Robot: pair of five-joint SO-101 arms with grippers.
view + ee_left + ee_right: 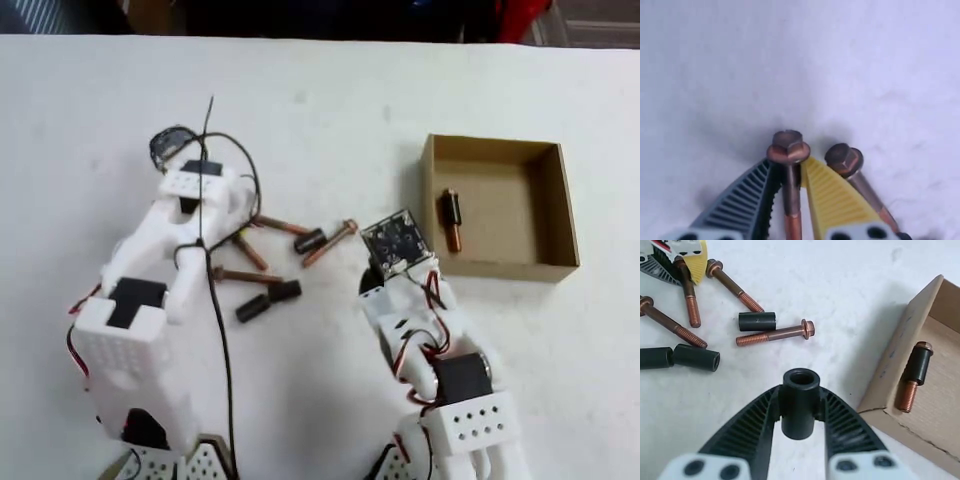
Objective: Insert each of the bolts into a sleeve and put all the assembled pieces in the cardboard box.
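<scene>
A white table (330, 110) carries both arms, which we see bent low over it. The left gripper (787, 162) is clamped on the shank of a copper bolt (788, 145), whose hex head juts past the fingertips. A second bolt (845, 160) lies just beside it. The right gripper (801, 396) is closed around a black sleeve (800, 417), its bore facing the wrist camera, near the cardboard box (563, 205). In that box we find one assembled piece (452, 220), a bolt through a sleeve. Between the arms lie loose bolts (775, 334) and loose sleeves (756, 321).
</scene>
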